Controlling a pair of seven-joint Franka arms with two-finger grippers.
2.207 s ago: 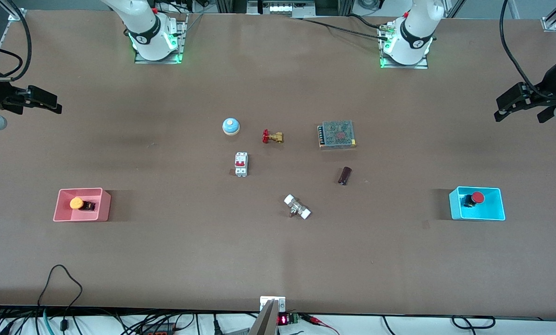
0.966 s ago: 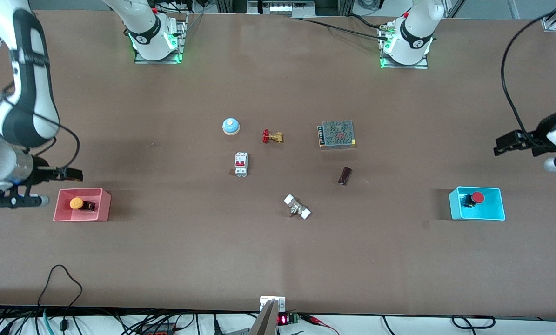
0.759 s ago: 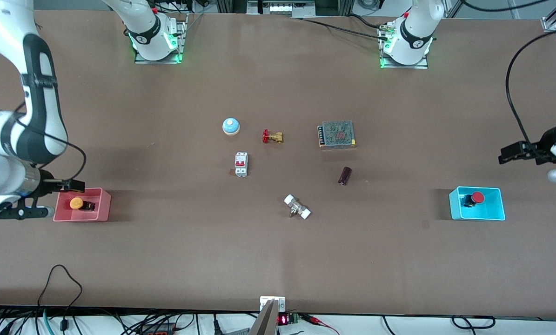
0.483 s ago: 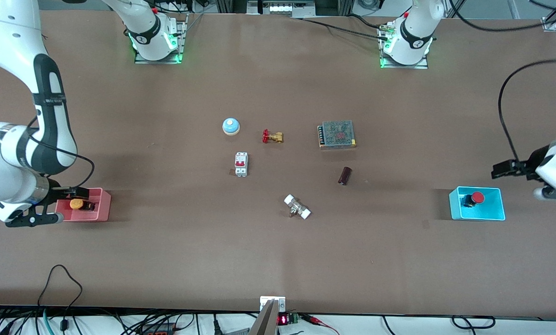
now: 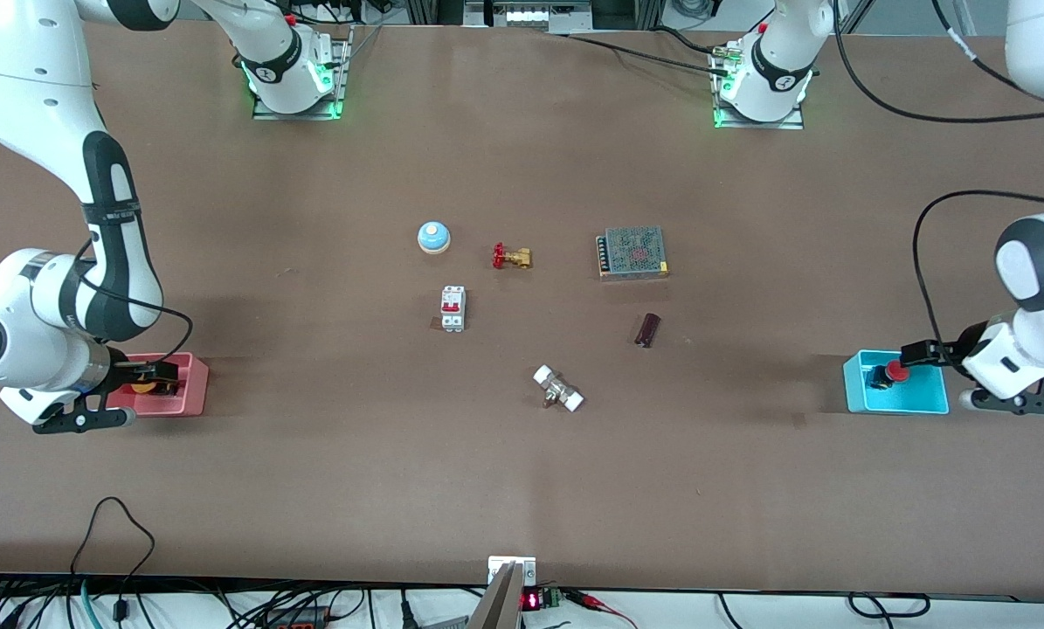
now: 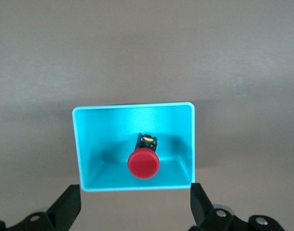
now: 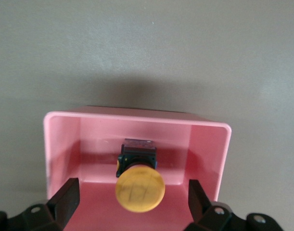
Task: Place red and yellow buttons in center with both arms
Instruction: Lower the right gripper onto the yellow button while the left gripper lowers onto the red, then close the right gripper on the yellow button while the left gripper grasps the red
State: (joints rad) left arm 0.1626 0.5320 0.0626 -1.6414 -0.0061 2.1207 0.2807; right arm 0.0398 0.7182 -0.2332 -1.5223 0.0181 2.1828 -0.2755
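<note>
Brown tabletop (image 5: 522, 489) carries two bins, each holding one button.

Yellow button (image 5: 145, 385) half-hidden under right hand (image 5: 150, 374)

One button (image 7: 139, 186) lies in a bin (image 5: 191, 384) at the right arm's end of the desk (image 5: 356, 472), under the right tool (image 7: 132, 204). The other button (image 6: 143, 162) lies in a bin (image 6: 84, 144) at the left arm's end, under the left tool (image 6: 135, 204). Between the bins, well apart from both, sit a bell (image 5: 433, 236), valve (image 5: 511, 256), breaker (image 5: 452, 308) and power supply (image 5: 632, 252).
</note>
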